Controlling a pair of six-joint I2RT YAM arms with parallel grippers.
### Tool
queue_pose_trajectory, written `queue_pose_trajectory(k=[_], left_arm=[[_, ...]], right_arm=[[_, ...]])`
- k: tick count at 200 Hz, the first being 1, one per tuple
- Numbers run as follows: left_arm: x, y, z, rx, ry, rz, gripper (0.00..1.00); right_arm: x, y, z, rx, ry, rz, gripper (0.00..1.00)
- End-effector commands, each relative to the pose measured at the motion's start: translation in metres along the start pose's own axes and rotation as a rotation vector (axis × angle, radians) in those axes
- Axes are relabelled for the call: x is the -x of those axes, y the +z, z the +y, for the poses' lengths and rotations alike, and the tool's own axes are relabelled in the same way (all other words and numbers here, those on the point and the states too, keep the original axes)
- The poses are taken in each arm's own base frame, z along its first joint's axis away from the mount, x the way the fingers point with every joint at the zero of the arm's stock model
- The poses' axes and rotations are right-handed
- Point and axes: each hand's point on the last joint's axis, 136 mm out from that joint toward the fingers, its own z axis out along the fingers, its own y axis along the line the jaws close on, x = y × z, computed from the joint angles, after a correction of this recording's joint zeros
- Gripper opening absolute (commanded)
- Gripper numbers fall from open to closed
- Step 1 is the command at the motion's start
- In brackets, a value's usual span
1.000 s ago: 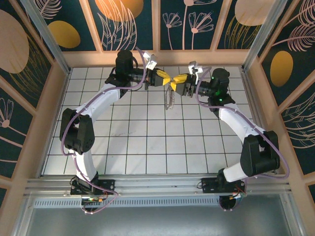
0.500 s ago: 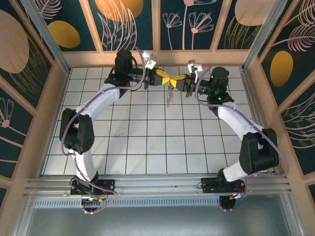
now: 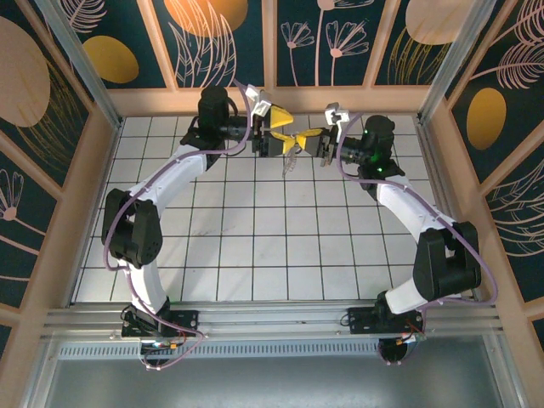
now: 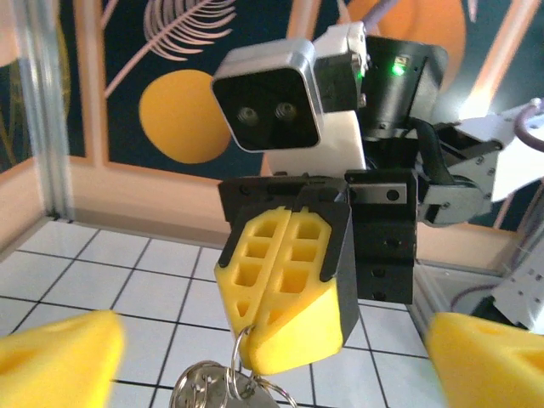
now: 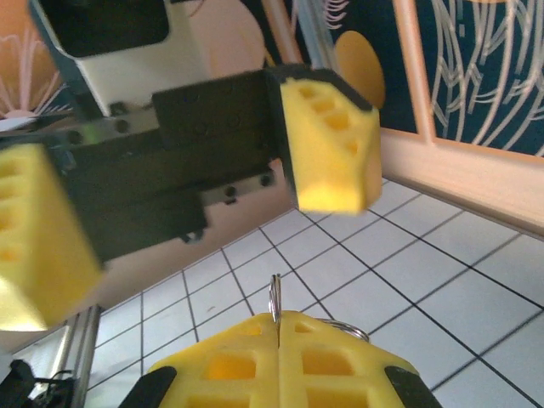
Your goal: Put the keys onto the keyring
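Keyring [image 4: 202, 387] dangles above the tiled floor, pinched in the clenched right gripper [image 4: 272, 340] so its loop hangs free before the left gripper [image 5: 184, 191], fingers spread wide, having just let go

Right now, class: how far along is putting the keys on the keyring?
Done: the keyring is off the table, with metal pieces, probably keys, hanging from it. In hand: the right gripper pinches it; the left gripper is open, empty. Left: unclear whether every key is threaded.
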Motion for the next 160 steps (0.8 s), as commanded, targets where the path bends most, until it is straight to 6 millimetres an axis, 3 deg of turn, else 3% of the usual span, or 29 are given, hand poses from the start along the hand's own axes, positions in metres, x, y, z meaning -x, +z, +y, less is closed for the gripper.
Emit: queue_pose_trajectory(k=[1,57,84,114,118,143,160], left_arm=[[0.021,-0.006,0.001,0.093,0.038,-0.029,0.99],[0.026,-0.023,0.063,0.467,-0.085,-0.046,0.99],[0.032,-0.039,0.078,0.611,-0.073,-0.087,0.99],[0.033,-0.061,0.080,0.739,-0.011,-0.144,0.99],[0.045,-0.067,0.071,0.748,0.021,-0.174,0.99],[0.044,-0.079,0.059,0.775,0.129,-0.228,0.99],[0.044,-0.092,0.071,0.868,0.085,-0.263,0.99]], right_arm=[[0.014,-0.009,-0.007,-0.067,-0.043,-0.026,0.00],[0.005,-0.017,-0.015,-0.136,-0.047,-0.006,0.00],[0.004,-0.017,-0.017,-0.144,-0.050,0.011,0.00],[0.009,-0.019,-0.017,-0.162,-0.066,0.024,0.00],[0.010,-0.020,-0.017,-0.166,-0.069,0.022,0.00],[0.017,-0.021,-0.013,-0.168,-0.079,0.014,0.00],[0.021,-0.021,-0.014,-0.174,-0.084,0.018,0.00]])
